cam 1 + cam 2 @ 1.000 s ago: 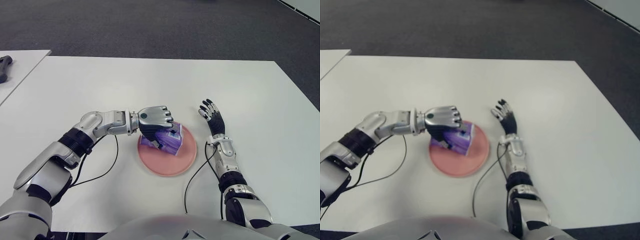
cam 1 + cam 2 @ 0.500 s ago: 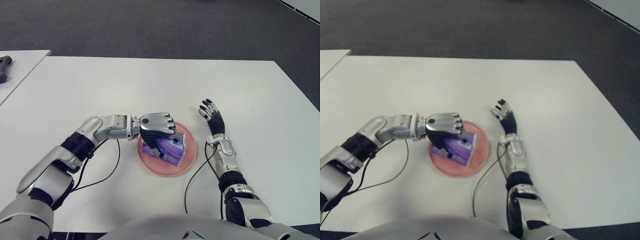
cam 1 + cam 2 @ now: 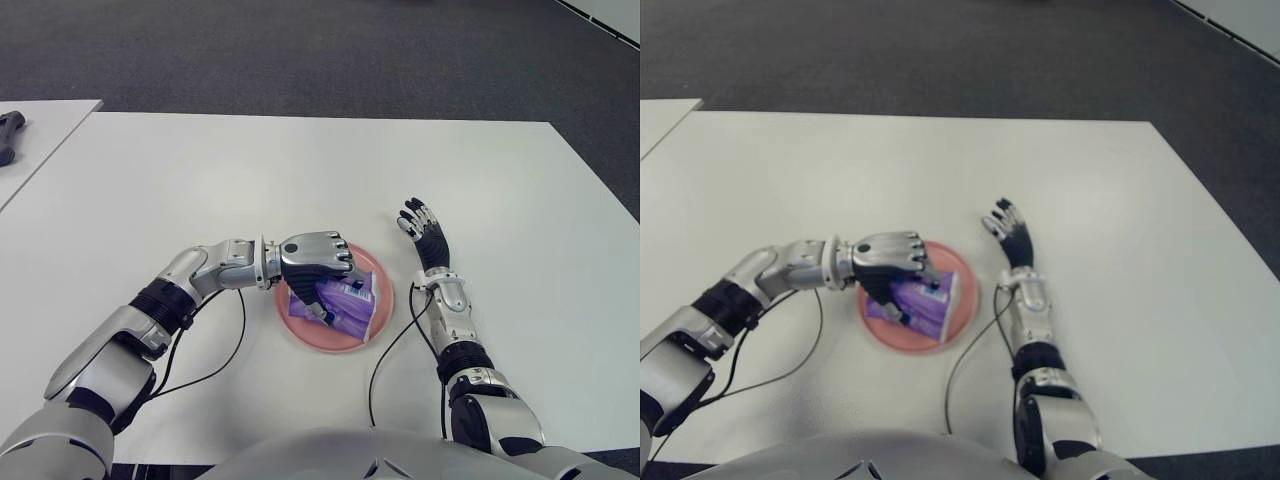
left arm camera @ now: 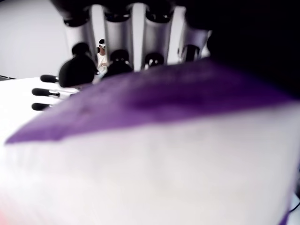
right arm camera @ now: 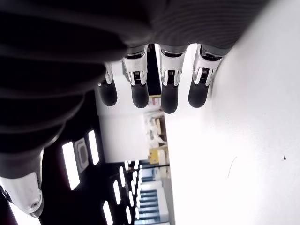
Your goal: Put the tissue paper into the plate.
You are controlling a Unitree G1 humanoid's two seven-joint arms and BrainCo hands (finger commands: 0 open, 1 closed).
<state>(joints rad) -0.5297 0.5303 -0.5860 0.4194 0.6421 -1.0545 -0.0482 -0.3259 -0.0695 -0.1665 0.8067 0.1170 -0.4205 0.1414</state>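
— Purple and white: that is the tissue paper pack (image 3: 345,303), isn't it? Where does it lie in the left eye view?

— Inside the pink plate (image 3: 372,331), which sits on the white table (image 3: 300,170). The left hand (image 3: 316,262) is over the plate's left part, knuckles up, fingers curled around the pack.

— Is the pack resting on the plate?

— Its lower edge looks to be touching the plate, but I cannot tell for sure.

— And the right hand (image 3: 424,232)?

— It shows just right of the plate, apart from it, fingers stretched out and holding nothing. A black cable (image 3: 385,362) runs along the table beside its forearm.

— Does the right eye view add anything?

— Same scene. The pack shows tilted under the left hand, within the plate's rim.

— The left wrist view?

— The pack (image 4: 154,154) fills the middle and lower part, purple above, white below, with fingers (image 4: 114,28) wrapped over its far side.

— The right wrist view?

— Four straight fingers (image 5: 168,75) with dark tips, close over the white table, gripping nothing.
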